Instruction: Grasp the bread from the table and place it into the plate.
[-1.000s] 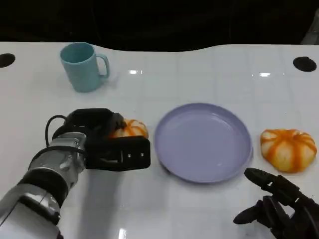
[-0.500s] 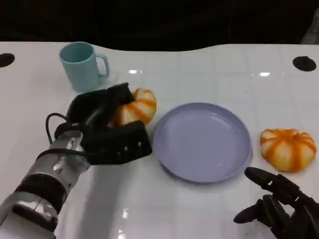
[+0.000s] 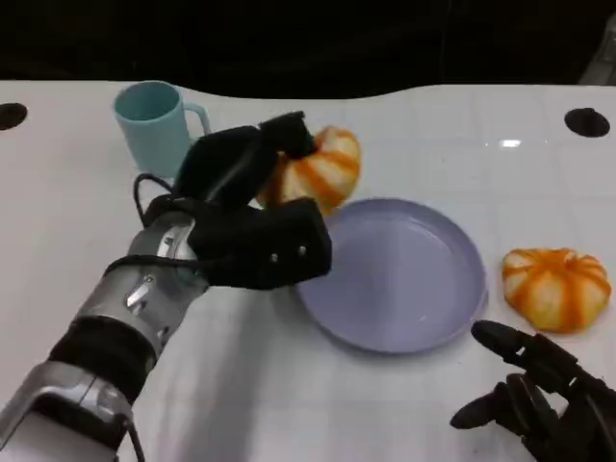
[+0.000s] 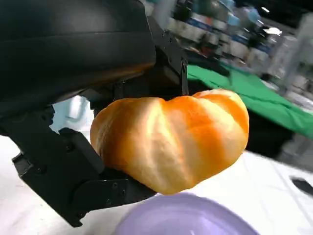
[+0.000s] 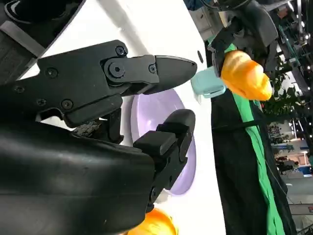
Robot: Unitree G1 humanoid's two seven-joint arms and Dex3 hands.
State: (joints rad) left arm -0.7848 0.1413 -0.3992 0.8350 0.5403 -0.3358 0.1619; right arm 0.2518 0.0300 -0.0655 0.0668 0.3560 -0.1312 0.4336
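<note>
Just beyond the far-left rim of the purple plate (image 3: 452, 289), the orange-striped bread (image 3: 322, 168) is gripped aloft by the left hand (image 3: 255, 217), while the right hand (image 3: 539, 404) is held open, idle.

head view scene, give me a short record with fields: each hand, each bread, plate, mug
left hand: holds a bread roll, lifted off the table
held bread roll: orange striped, raised near the plate's far-left rim
plate: lavender, nothing on it, table centre
second bread roll: on the table right of the plate, untouched
right hand: low at the near right, fingers apart, holding nothing
mug: light blue, upright, far left
</note>
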